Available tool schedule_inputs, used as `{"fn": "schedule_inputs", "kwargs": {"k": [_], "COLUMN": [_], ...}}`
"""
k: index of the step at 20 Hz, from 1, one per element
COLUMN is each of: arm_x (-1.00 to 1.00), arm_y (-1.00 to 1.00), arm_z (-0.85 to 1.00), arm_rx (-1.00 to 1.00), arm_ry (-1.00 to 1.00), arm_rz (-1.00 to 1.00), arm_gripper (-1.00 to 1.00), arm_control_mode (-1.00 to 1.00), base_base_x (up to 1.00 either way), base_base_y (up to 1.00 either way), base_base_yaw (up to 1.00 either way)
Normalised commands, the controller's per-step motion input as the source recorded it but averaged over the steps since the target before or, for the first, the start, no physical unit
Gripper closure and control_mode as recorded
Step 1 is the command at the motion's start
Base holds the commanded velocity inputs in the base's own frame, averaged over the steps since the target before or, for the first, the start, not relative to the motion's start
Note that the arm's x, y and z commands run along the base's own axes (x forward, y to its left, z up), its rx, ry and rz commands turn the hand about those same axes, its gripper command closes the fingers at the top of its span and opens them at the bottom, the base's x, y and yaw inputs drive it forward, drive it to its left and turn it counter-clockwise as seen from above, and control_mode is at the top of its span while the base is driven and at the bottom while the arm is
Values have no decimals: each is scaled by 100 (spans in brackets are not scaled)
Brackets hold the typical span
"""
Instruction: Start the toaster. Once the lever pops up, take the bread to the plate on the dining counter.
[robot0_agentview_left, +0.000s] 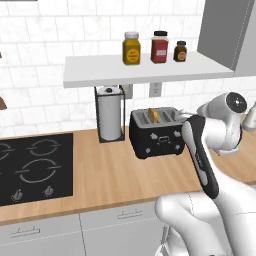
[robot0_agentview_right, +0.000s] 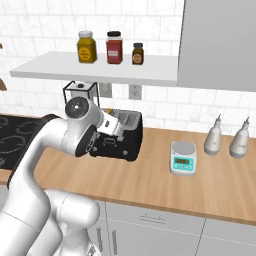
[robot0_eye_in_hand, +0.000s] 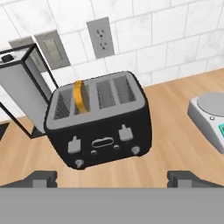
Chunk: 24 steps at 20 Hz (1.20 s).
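The toaster (robot0_eye_in_hand: 99, 119) stands on the wooden counter (robot0_agentview_left: 110, 175) with its two levers (robot0_eye_in_hand: 74, 145) near the top of their travel, so starting it is not yet done. The bread (robot0_eye_in_hand: 79, 96) stands up out of the second slot from the left. The claw (robot0_eye_in_hand: 112, 178) hovers in front, fully open and empty. The paper towel stand (robot0_agentview_left: 110, 113) sits just left of the toaster, the kitchen scale (robot0_agentview_right: 183, 157) to its right; neither blocks the front.
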Motion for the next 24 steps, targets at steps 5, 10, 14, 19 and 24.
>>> {"fn": "schedule_inputs", "kwargs": {"k": [5,10,14,19,24], "arm_x": [24,24,27,28,20], "arm_y": [26,39,44,15,-9], "arm_z": [14,0,-2,-4,-12], "arm_rx": [0,-6,-13,-8,0], "arm_ry": [1,4,4,0,0], "arm_rz": [0,0,9,6,2], "arm_gripper": [-100,-100,-100,-100,-100], "arm_control_mode": [-100,-100,-100,-100,-100], "base_base_x": [0,0,0,0,0], "base_base_y": [0,0,0,0,0], "base_base_yaw": [0,0,0,0,0]}}
